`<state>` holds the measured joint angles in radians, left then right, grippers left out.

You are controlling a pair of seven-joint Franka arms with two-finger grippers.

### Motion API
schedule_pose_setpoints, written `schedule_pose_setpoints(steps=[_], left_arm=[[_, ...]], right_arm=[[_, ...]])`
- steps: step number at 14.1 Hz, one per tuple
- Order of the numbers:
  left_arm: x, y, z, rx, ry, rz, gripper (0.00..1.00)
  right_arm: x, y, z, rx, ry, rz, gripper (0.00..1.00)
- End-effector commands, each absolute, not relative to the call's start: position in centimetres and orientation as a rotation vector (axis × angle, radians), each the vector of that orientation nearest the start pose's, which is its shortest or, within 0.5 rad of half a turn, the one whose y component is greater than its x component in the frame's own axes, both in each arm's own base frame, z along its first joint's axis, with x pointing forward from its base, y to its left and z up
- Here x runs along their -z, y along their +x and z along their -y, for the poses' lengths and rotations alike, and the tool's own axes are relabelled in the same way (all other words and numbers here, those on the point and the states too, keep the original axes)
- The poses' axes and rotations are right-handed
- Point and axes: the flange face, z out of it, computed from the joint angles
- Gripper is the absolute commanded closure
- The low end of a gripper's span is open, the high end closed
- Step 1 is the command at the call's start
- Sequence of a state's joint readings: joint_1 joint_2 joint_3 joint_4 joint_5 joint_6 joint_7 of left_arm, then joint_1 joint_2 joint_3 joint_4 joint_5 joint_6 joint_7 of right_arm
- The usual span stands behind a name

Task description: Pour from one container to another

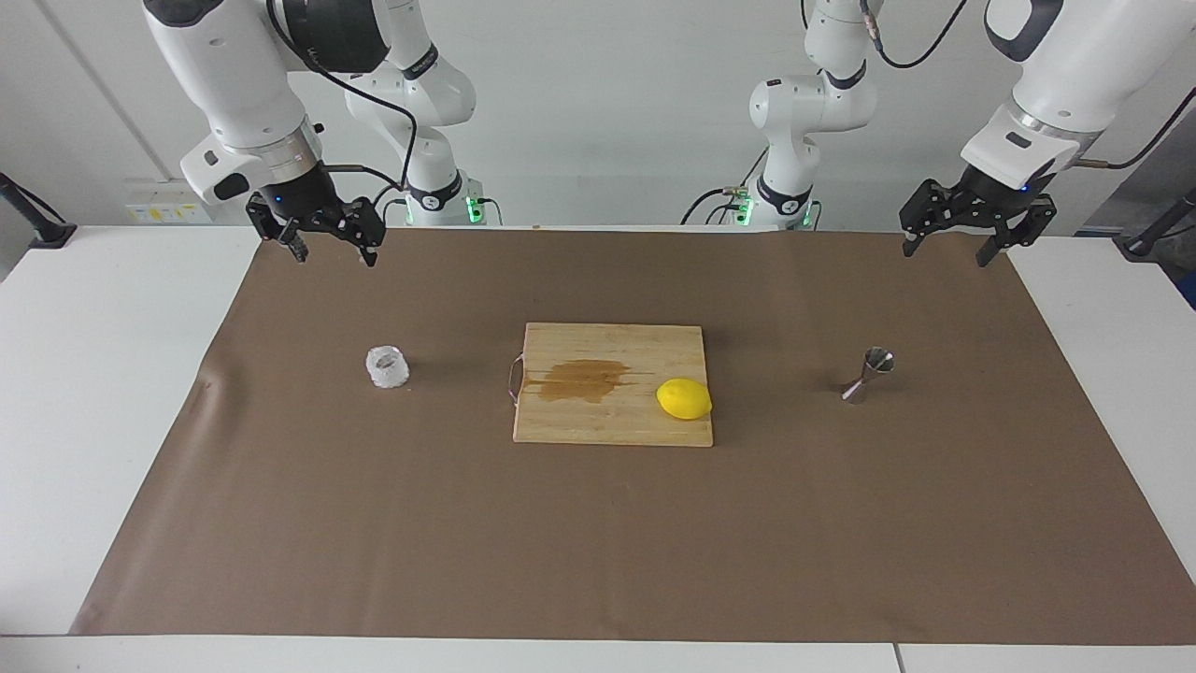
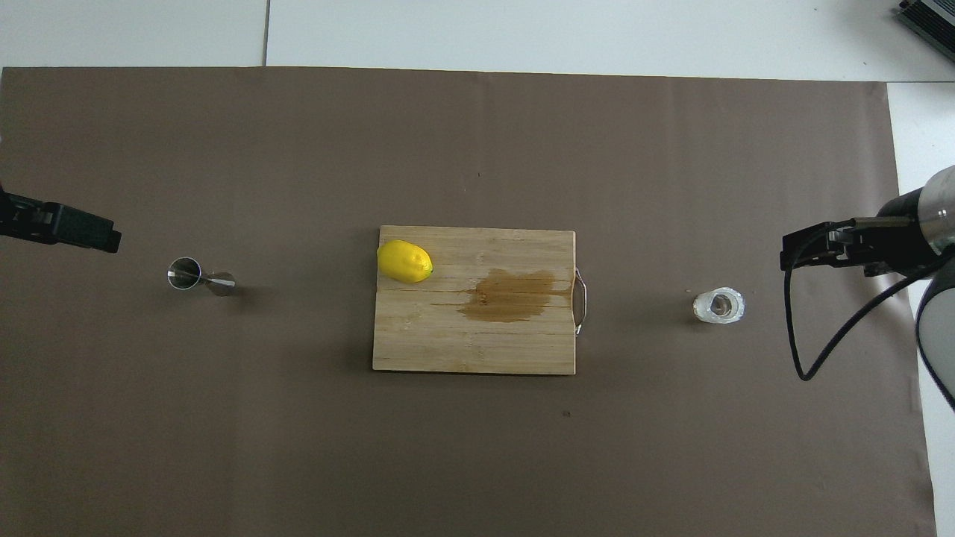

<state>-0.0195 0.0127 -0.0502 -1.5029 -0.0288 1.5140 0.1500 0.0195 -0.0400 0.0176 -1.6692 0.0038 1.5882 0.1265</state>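
The squat whitish crinkled cup (image 1: 387,366) stands upright on the brown mat toward the right arm's end; it also shows in the overhead view (image 2: 718,306). The steel hourglass jigger (image 1: 869,374) stands on the mat toward the left arm's end, and shows in the overhead view (image 2: 198,276). My right gripper (image 1: 332,250) hangs open and empty in the air over the mat's edge at its own end, well clear of the cup. My left gripper (image 1: 948,248) hangs open and empty over the mat's edge at its own end, well clear of the jigger.
A wooden cutting board (image 1: 579,430) with a brown wet stain and a metal handle lies mid-mat between cup and jigger. A yellow lemon (image 1: 684,399) rests on the board's corner toward the jigger. Brown paper mat (image 1: 598,542) covers the white table.
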Motion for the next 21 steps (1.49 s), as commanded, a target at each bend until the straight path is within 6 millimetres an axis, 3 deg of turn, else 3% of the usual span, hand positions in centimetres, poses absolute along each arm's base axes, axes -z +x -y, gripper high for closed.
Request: schedule_pose_setpoints(steps=[1, 12, 15, 21], left_arm=[[-64.8, 55.1, 4.1, -0.015, -3.152, -0.343, 0.0], [-64.8, 55.0, 3.9, -0.02, -3.163, -0.321, 0.0], [-63.9, 55.3, 3.2, -0.049, -3.171, -0.272, 0.0], [-60.9, 56.8, -1.7, -0.137, -3.28, -0.03, 0.0]], right_arm=[[-60.5, 53.7, -1.9, -0.063, -3.14, -0.169, 0.0], [-60.5, 53.7, -1.9, -0.063, -3.14, -0.169, 0.0], [-60.5, 53.7, -1.9, -0.063, -3.14, -0.169, 0.0], [-60.4, 53.7, -1.9, -0.065, -3.14, -0.169, 0.0]])
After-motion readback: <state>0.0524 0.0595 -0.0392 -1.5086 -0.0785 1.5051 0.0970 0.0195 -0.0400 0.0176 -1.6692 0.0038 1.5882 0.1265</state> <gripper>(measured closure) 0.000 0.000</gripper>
